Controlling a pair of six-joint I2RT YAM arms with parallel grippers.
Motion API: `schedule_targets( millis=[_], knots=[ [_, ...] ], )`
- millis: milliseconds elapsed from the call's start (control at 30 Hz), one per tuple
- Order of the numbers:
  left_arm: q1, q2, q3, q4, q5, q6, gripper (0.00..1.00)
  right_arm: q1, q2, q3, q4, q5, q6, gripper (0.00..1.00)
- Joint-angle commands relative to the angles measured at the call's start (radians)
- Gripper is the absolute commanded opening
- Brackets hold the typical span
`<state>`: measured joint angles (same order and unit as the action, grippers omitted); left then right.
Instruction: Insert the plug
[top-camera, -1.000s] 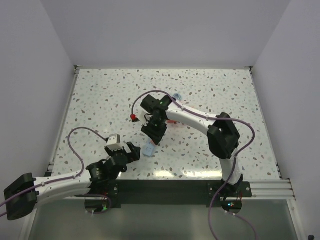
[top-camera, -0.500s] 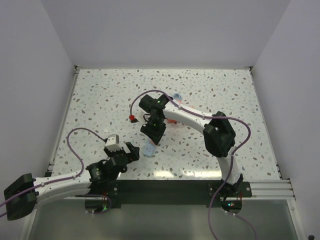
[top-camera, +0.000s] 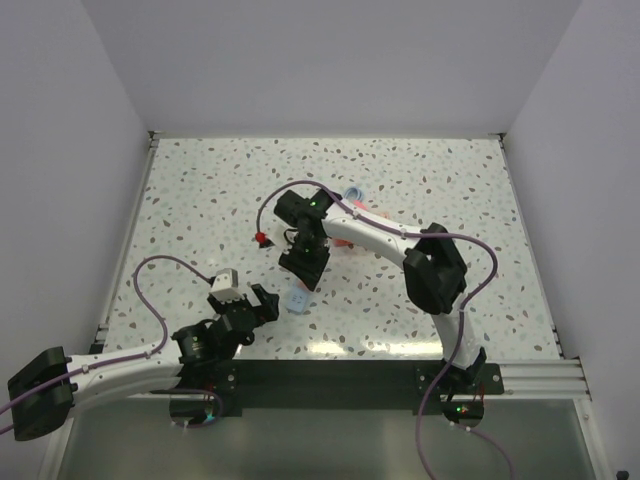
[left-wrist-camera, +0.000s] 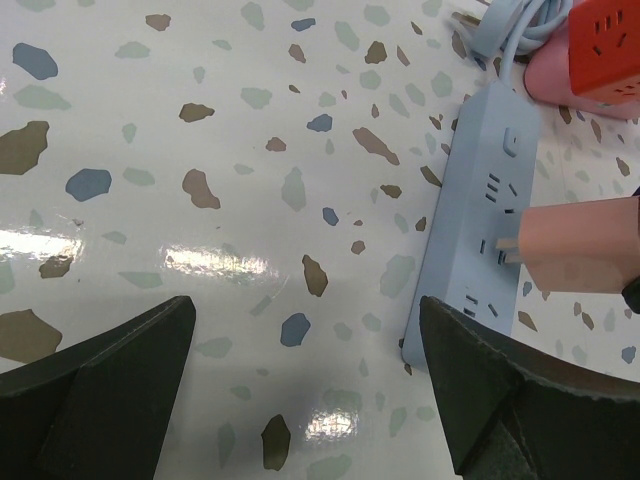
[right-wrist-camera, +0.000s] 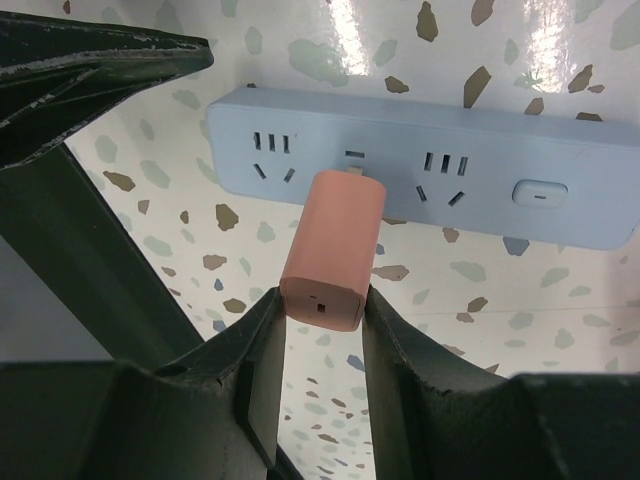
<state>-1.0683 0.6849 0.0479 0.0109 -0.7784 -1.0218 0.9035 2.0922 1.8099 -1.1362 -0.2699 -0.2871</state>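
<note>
My right gripper (right-wrist-camera: 322, 320) is shut on the plug (right-wrist-camera: 335, 245), a small salmon-orange block, and holds it against the face of a light-blue power strip (right-wrist-camera: 430, 165). In the left wrist view the plug (left-wrist-camera: 580, 245) shows metal prongs touching a socket on the strip (left-wrist-camera: 490, 220); how deep they sit I cannot tell. In the top view the right gripper (top-camera: 304, 268) hangs over the strip (top-camera: 297, 298). My left gripper (left-wrist-camera: 310, 400) is open and empty, just left of the strip's near end, and also shows in the top view (top-camera: 262, 303).
A bright red socket cube (left-wrist-camera: 605, 40) sits on a pink piece (left-wrist-camera: 550, 85) beyond the strip's far end, next to the strip's pale blue cable (left-wrist-camera: 510, 25). A small red object (top-camera: 263, 238) lies left of the right gripper. White walls enclose the speckled table (top-camera: 200, 200).
The right arm has shifted slightly left with the plug still in its grip. The left arm has stayed where it was.
</note>
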Motion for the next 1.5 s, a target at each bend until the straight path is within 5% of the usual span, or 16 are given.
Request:
schedule_targets(
  millis=[0,1467],
  knots=[
    [-0.004,0.001,0.012,-0.031,-0.025,-0.008,1.0,0.012,0.025,0.04,-0.042,0.026,-0.02,0.0],
    [-0.004,-0.041,-0.005,0.015,0.01,0.04,1.0,0.038,0.204,0.236,-0.105,0.057,-0.026,0.0]
  ],
)
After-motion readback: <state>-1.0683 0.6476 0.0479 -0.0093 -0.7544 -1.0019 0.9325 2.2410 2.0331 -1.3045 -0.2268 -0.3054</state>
